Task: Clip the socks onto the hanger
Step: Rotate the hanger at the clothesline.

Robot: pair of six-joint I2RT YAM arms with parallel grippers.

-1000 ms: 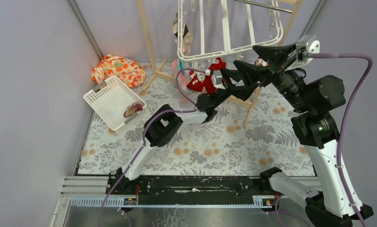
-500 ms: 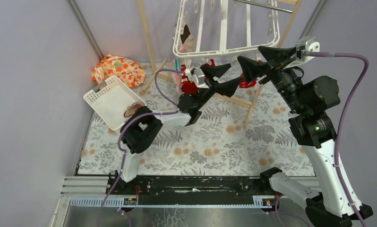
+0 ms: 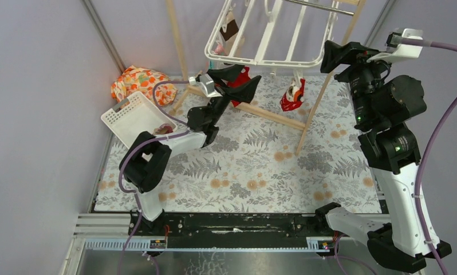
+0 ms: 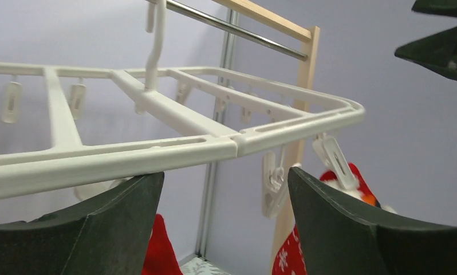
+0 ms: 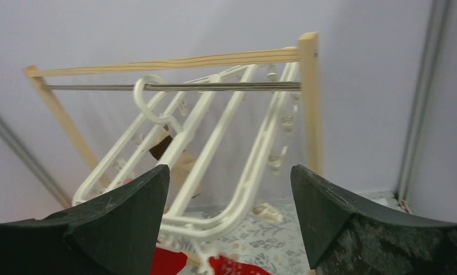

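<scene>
Lilac walls close in a desk [image 3: 255,172] spread with a fern-print cloth.

Left hand [image 4: 225,175]: fingers [image 4: 100,229] spread wide with nothing between them. It is held just under the near rail of the white grid hanger [image 3: 266,59], which crosses the wrist view right above both fingertips.

One red sock [image 3: 241,75] sits just behind this hand and is partly covered by it in the top view. Whether a clip holds it cannot be told.

Second red sock [image 3: 292,94]: hangs below the near rail to the right of the left hand, beside dangling white clips [image 4: 270,183].

Striped sock [image 3: 231,27]: hangs at the hanger's far left edge.

Right hand [image 5: 229,172]: fingers likewise wide apart and empty. It is held high off the hanger's right end, well apart from all socks.

The hanger hangs tilted by its hook [image 5: 138,98] from a metal rod [image 5: 215,87] on the wooden rack [image 3: 177,40]. The rack's right post stands between the second red sock and the right arm.

By the left wall is a white slotted basket [image 3: 119,106], tipped, with a dark maroon item inside that is too small to name. An orange floral cloth bundle [image 3: 143,83] lies beyond it.
</scene>
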